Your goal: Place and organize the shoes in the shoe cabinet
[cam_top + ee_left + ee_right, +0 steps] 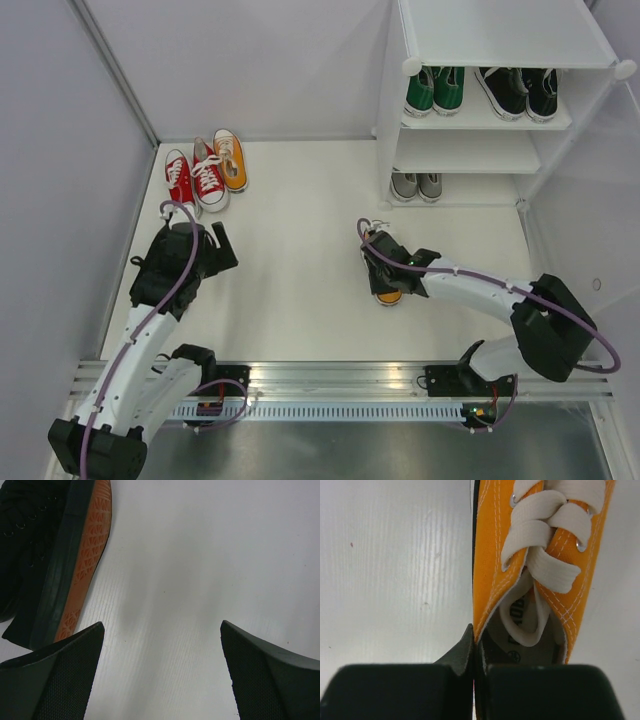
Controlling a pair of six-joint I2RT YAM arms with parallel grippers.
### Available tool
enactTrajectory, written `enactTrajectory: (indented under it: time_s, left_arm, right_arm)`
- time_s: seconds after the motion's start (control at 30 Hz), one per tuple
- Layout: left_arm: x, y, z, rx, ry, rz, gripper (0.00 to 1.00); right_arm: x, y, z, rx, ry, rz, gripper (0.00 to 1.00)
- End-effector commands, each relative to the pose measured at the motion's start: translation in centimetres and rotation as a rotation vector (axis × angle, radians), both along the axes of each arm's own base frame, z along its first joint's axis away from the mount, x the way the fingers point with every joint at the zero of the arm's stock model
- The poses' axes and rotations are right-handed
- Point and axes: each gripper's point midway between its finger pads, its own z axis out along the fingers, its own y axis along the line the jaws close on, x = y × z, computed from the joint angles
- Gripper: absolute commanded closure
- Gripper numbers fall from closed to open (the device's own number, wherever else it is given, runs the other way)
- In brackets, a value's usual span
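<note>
My right gripper [385,265] [475,641] is shut on the side wall of an orange shoe [388,294] [492,555] at mid table, one finger inside the collar and one outside. One more orange shoe [232,160] and two red shoes [196,180] lie at the back left. My left gripper [222,243] [162,625] hangs open just in front of them, with bare table between its fingers. A dark shoe [30,555] with an orange-brown sole lies on its side at the upper left of the left wrist view. The shoe cabinet [500,30] stands at the back right.
In the cabinet, a green pair [435,90] and a black pair [518,92] sit on an upper shelf, and a grey pair [416,185] on a lower tier. White walls close the left and back. A metal rail [340,375] runs along the near edge.
</note>
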Motion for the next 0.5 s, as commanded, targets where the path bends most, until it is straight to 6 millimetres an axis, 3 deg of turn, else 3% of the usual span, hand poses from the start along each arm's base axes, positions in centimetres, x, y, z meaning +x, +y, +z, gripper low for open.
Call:
enactTrajectory:
  time_s: [0.0,0.1,0.2,0.33,0.4,0.47]
  left_arm:
    - [0.5,0.7,1.0,0.036,-0.051,0.006,0.00]
    - [0.5,0.7,0.9,0.038,-0.043,0.006,0.00]
    - [0.5,0.6,0.8,0.036,-0.042,0.003,0.00]
    - [0.5,0.6,0.8,0.034,-0.042,0.003,0.00]
    - [0.5,0.5,0.7,0.032,-0.040,0.000,0.00]
    - [0.5,0.4,0.8,0.031,-0.040,-0.004,0.00]
  right_arm:
    - [2.2,-3.9,4.3,-0.038,-0.099,-0.049,0.99]
    - [3.3,-7.8,5.5,-0.045,-0.116,-0.112,0.99]
    - [4.9,-10.3,7.3,-0.080,-0.153,-0.136,0.99]
    - [7.5,-12.6,9.6,-0.116,-0.206,-0.154,0.99]
    - [9.0,-14.7,9.4,-0.132,-0.193,-0.204,0.99]
    - [10.8,-15.1,10.2,-0.098,-0.213,-0.174,0.99]
